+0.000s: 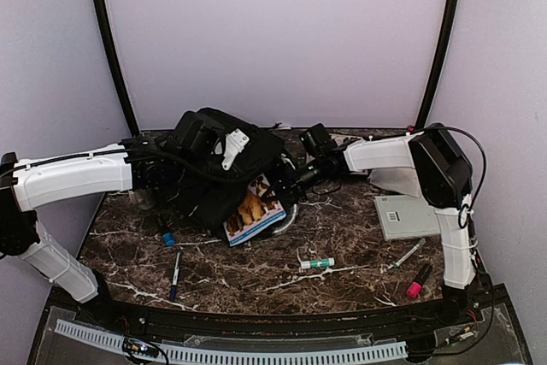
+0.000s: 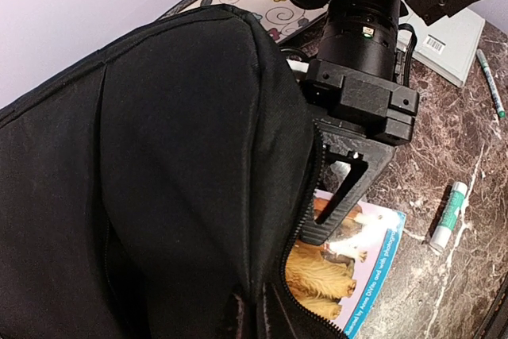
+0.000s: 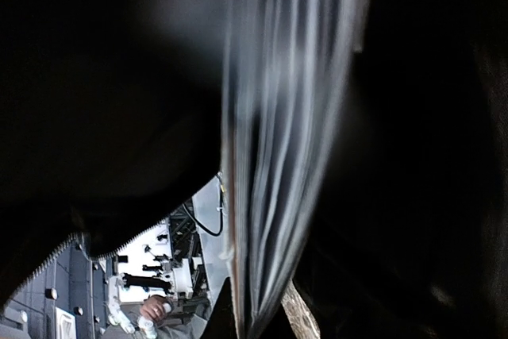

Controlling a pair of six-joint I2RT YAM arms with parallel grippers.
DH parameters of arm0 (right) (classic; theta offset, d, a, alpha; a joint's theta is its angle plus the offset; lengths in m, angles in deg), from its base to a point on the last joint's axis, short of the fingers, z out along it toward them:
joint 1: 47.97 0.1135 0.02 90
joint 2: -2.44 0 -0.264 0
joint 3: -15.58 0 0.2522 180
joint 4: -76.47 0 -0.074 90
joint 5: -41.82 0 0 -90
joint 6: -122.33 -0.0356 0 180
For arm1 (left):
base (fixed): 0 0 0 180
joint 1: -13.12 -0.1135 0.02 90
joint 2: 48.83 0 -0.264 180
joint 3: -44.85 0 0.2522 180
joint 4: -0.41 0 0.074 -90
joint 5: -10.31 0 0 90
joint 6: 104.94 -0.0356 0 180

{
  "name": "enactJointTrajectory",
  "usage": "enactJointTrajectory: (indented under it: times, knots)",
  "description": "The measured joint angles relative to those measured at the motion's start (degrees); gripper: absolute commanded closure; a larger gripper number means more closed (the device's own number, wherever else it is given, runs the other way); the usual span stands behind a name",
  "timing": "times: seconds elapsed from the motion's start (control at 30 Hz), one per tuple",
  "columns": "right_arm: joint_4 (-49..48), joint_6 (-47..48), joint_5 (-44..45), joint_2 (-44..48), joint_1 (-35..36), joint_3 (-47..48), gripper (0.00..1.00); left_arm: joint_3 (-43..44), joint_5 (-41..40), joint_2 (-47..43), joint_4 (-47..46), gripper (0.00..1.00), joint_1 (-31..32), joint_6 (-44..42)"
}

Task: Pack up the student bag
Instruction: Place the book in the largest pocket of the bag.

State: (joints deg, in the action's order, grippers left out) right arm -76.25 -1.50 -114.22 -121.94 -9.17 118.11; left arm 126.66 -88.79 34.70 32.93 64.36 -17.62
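Marble table (image 1: 256,284), near strip: black pen (image 1: 175,273) at left, glue stick (image 1: 317,262) at centre, pink marker (image 1: 418,281) at right, all lying flat and well apart. Just beyond the marker a thin pen (image 1: 408,254) lies diagonally, and past that a grey booklet (image 1: 403,215) lies flat beside the right arm. A blue-capped pen (image 1: 167,238) lies at the near left foot of the bag. The bag (image 1: 261,151) is heaped at mid-table toward the back, left of centre, with its zippered mouth facing right and near. A picture book (image 1: 250,211) sticks out of that mouth, its near corner on the table and its far part inside the fabric. The right gripper (image 2: 316,232) comes in from the right, fingers closed, tips on the book's cover right at the zipper edge. I cannot tell whether the book is clamped; the right wrist view gives only blurred page edges and dark fabric. The left gripper (image 1: 197,147) sits at the rim of the bag's mouth, fingers closed. They are hidden in the fabric, so I cannot tell whether any cloth is pinched. Behind the bag, in the left wrist view, a flower-patterned sheet (image 2: 262,1) lies on the table.
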Motion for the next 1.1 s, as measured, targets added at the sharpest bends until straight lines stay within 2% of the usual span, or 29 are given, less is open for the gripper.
enactJointTrajectory:
  times: [0.17, 0.4, 0.57, 0.7, 0.97, 1.1]
  knots:
    - [-4.2, -5.1, 0.6, 0.2, 1.1, -2.6, 1.0, 0.0, 2.5, 0.0, 0.3, 1.0, 0.0, -1.8]
    - [-2.0, -3.4, 5.4, 7.7, 4.4, -12.2, 1.0, 1.6, 4.4, 1.3, 2.1, 1.0, 0.9, -4.6]
    - [-9.1, -7.2, 2.4, 12.7, 5.3, -17.0, 1.0, 3.1, 6.9, 2.8, 2.0, 1.0, 1.4, -7.2]
    - [-13.0, -9.9, 1.6, 10.1, 5.3, -16.3, 1.0, 3.1, 8.3, 2.9, 1.9, 1.0, 2.9, -10.4]
    - [-6.6, -4.1, 4.2, 3.1, 4.7, -5.6, 1.0, 3.1, 8.6, 3.0, 2.7, 1.0, 3.9, -14.3]
    - [-4.3, -0.7, 6.1, 1.7, 4.7, -4.3, 0.86, 3.1, 8.6, 2.9, 2.8, 1.0, 3.9, -14.8]
